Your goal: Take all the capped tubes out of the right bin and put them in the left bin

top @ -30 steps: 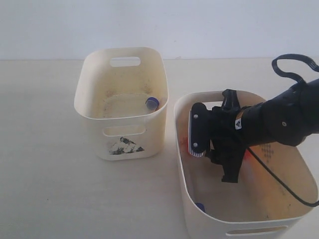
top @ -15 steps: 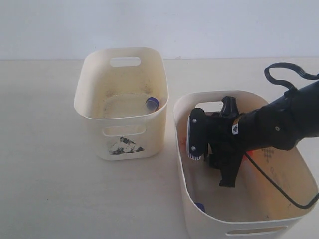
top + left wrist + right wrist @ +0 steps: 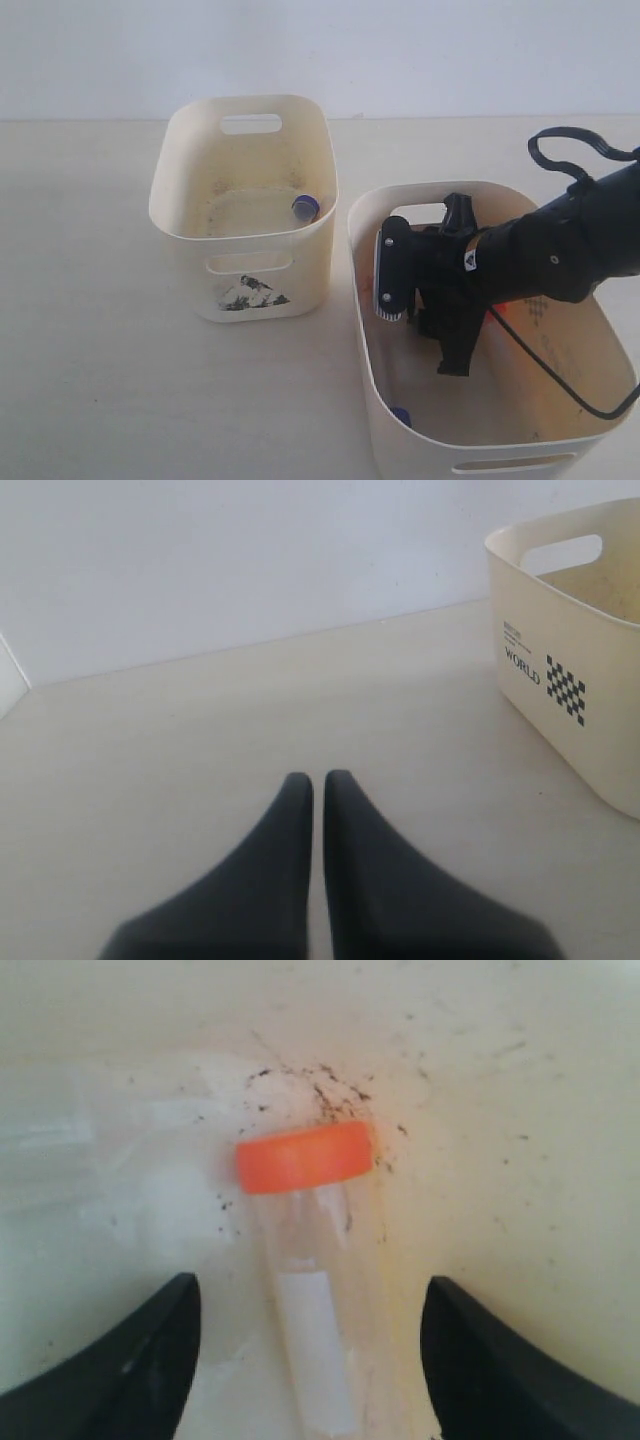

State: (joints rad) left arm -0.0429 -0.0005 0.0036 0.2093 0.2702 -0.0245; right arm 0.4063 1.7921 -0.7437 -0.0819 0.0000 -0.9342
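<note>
The right bin (image 3: 362, 330) holds my right gripper (image 3: 420, 325), which reaches down near the bin's left wall. In the right wrist view an orange-capped tube (image 3: 305, 1260) with a white label lies on the bin floor. My right gripper (image 3: 310, 1282) is open, with one finger on either side of the tube and not touching it. A blue cap (image 3: 401, 415) shows at the right bin's front left corner. A blue-capped tube (image 3: 305, 207) lies in the left bin (image 3: 245, 130), which has the torn sticker. My left gripper (image 3: 318, 778) is shut and holds nothing, high over the table.
A cream bin wall (image 3: 590, 730) printed "WORLD" with a checker mark stands beside my left gripper. A black cable (image 3: 560, 375) trails from the right arm across the right bin. A white wall stands behind the table.
My right gripper has sunk a little inside the right bin, then held still. The tubes and both bins have not moved.
</note>
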